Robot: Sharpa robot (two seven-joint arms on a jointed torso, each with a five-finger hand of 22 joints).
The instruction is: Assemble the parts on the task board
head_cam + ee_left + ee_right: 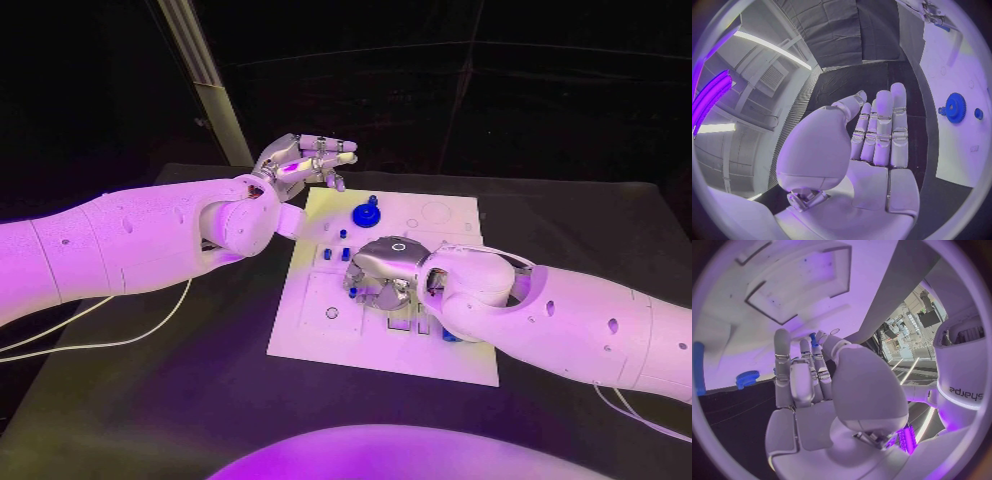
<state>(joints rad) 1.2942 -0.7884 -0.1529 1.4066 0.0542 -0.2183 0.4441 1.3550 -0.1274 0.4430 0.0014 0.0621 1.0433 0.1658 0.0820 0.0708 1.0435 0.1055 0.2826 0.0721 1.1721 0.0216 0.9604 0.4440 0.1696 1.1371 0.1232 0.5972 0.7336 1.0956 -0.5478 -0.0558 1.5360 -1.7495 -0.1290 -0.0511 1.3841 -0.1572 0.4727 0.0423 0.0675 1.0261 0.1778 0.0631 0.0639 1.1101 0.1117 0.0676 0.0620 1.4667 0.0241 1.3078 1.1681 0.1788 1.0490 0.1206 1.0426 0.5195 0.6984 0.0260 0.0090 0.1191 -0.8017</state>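
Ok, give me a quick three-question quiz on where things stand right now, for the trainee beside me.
1. True or false: the left hand holds the blue gear.
2. Which hand hovers over the task board? A left, B right, C both.
3. Fill in: the blue gear sits on the task ___.
Key: 1 false, it holds nothing. 2 B, the right hand. 3 board.

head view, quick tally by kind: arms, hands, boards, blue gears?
Arms: 2, left arm and right arm
Hands: 2, left hand and right hand
Board: 1
Gear: 1 in clear sight
Total: 6, leaving out the small blue parts, which are too small to count.
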